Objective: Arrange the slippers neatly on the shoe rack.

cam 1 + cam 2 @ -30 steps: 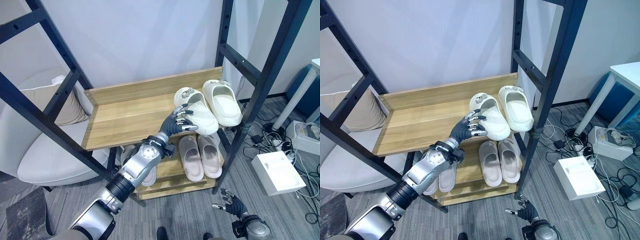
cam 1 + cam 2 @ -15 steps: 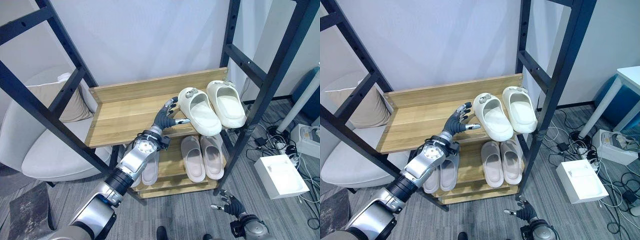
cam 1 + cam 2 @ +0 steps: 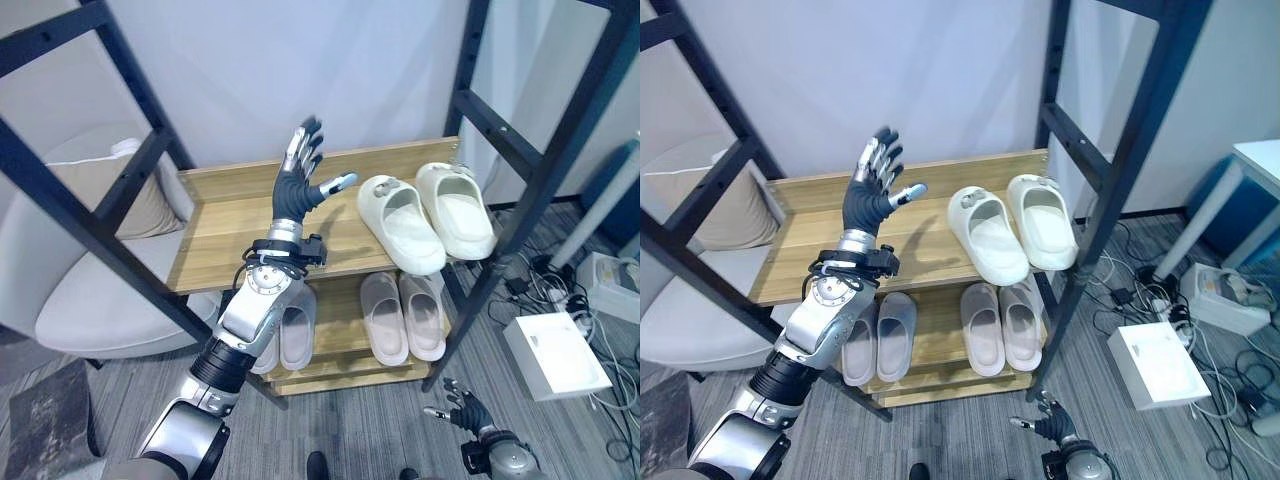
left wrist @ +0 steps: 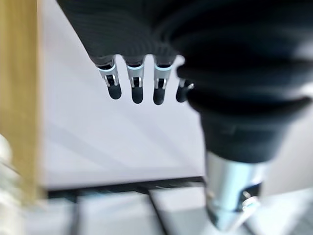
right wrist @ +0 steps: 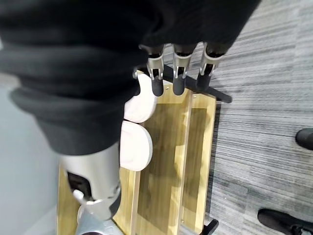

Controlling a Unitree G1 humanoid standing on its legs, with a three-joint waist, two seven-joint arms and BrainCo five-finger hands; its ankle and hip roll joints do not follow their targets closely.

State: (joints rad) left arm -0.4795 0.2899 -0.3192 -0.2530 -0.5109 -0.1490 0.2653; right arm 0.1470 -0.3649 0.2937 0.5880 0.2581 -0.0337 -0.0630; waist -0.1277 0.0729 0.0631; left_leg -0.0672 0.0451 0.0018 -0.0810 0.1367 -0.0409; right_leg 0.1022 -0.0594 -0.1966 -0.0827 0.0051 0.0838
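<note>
Slippers look nearly all placed: the cream rubber pair [image 3: 428, 217] sits side by side at the right end of the wooden shoe rack's [image 3: 230, 232] upper shelf, one slightly askew. Left robot hand [image 3: 300, 176], fingers spread, holds nothing; right robot hand [image 3: 460, 408] hangs relaxed near the rack.

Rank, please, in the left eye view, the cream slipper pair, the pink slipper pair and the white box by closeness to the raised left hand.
From the left hand:
1. Cream slipper pair, on the upper shelf, to its right.
2. Pink slipper pair, on the lower shelf, below the cream pair.
3. White box, on the floor, right of the rack.
</note>
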